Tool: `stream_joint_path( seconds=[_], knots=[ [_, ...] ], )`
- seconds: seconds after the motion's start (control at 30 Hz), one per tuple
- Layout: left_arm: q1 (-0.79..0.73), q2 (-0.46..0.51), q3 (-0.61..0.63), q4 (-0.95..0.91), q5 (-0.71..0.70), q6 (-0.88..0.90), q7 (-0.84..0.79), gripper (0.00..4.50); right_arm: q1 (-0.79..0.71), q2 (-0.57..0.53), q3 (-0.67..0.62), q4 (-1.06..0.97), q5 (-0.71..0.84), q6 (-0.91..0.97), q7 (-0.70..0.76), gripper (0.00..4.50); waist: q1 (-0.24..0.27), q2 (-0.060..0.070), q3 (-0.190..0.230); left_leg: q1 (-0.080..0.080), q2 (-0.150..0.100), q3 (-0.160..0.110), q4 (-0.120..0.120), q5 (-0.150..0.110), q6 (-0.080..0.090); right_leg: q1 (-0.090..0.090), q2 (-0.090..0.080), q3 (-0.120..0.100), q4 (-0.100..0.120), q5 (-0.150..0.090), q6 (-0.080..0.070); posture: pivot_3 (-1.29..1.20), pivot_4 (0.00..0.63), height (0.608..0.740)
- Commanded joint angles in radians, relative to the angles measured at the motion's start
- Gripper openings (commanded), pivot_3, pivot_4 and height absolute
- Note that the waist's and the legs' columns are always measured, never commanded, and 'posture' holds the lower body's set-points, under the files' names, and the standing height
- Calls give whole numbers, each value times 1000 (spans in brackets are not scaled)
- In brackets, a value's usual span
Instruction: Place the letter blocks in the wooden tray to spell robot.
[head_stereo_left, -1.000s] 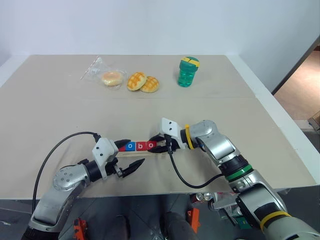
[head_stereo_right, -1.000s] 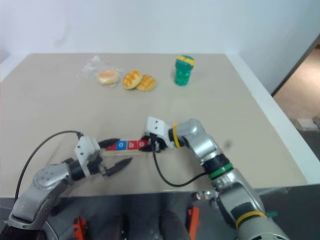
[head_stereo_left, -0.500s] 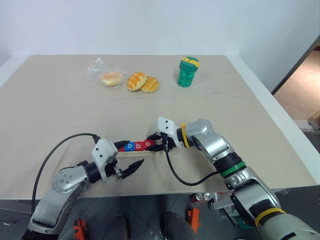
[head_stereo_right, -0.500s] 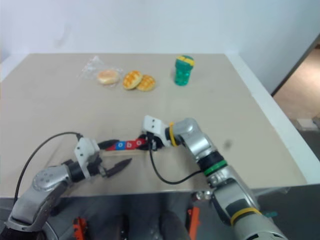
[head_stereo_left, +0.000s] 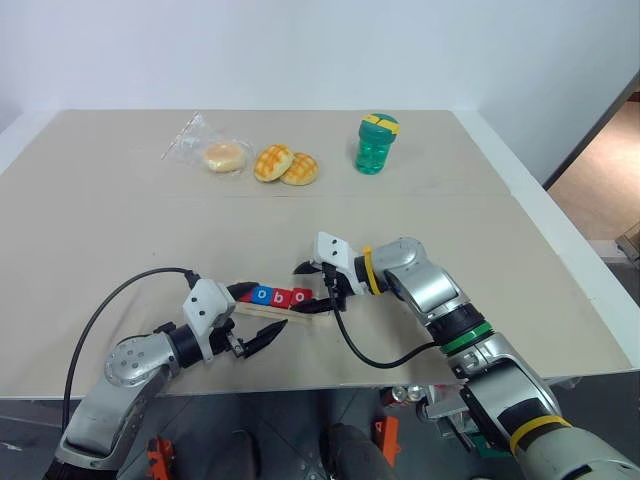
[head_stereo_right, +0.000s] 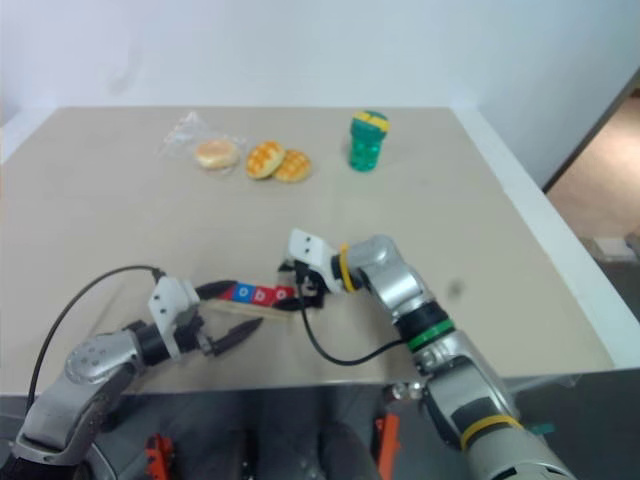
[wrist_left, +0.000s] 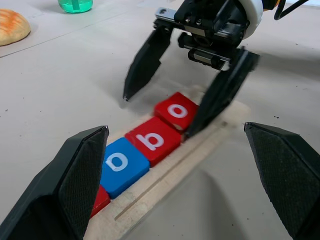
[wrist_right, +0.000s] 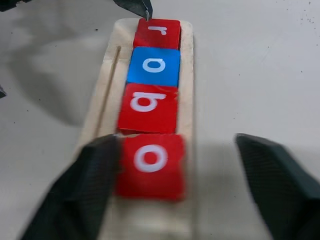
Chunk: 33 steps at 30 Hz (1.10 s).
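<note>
We see a long wooden tray (wrist_right: 187, 75) lying on the near part of the bench (head_stereo_left: 120, 220). Four letter blocks sit in it in a row, touching each other. In the right wrist view we can read them: a red block with a white r (wrist_right: 157, 33), a blue block with a white o (wrist_right: 153, 66), a red block with a white b (wrist_right: 147, 107) and a red block with a white o (wrist_right: 150, 165). The r block is at the left end of the row and the last o block is at the right end. So the tray spells "robo".

The right gripper (head_stereo_left: 312, 287) is at the right end of the tray. Its jaws are wide apart, one on the far side and one on the near side of the last o block, and they hold nothing. In the left wrist view the near finger seems to touch the edge of that block.

The left gripper (head_stereo_left: 258, 316) is at the left end of the tray. Its jaws are spread apart too and hold nothing. One fingertip (wrist_right: 141, 7) rests just by the r block.

Far away on the bench we see a green bottle (head_stereo_left: 376, 143) with a yellow and green lid, two golden buns (head_stereo_left: 285, 165) and a bun in a clear bag (head_stereo_left: 222, 155). We cannot read any writing on them.
</note>
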Motion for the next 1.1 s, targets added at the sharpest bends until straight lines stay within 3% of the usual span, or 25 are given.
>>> stream_joint_path(
  seconds=[0.03, 0.27, 0.53, 0.73, 0.9, 1.1],
  knots=[
    [-6, 4, 7, -28, 1, -13, -4, 4500, -20, 6, -10, -11, 1, -6, 2, 4376, 0, 0, 0, 0, 0, 0, 0, 0, 0, 0, 0, 0, 0, 0, 0, 0, 150, 740],
    [0, 10, 9, -29, 3, -15, -10, 4500, -29, 13, -50, -50, 24, 11, -27, 4376, 0, 0, 0, 0, 0, 0, 0, 0, 0, 0, 0, 0, 0, 0, 0, 0, 150, 740],
    [-6, 19, 7, -24, 1, -23, -40, 4500, 11, -17, -109, -290, 103, 185, -50, 4376, 0, 0, 0, -1, 0, 0, 0, 0, 0, -1, 0, 0, 0, 0, 0, 0, 150, 740],
    [-14, 22, 11, -26, -11, -15, -64, 4500, 74, -25, -193, -413, 146, 295, -174, 4376, 0, 0, 0, -1, 0, 0, 0, 0, 0, -1, 0, 0, 0, 0, 0, 0, 150, 740],
    [-10, 25, 14, -29, -20, -10, -75, 4500, 147, -8, -265, -424, 151, 334, -320, 2960, 0, 0, 0, -1, 0, 0, 0, 0, 0, -1, 0, 0, 0, 0, 0, 0, 150, 740],
    [-7, 27, 18, -27, -23, -11, -78, 4500, 245, 52, -271, -465, 137, 335, -485, 774, -3, 0, 0, -1, 0, 1, -1, 0, 0, -2, 0, 1, 0, 0, 0, 0, 150, 740]
  ],
)
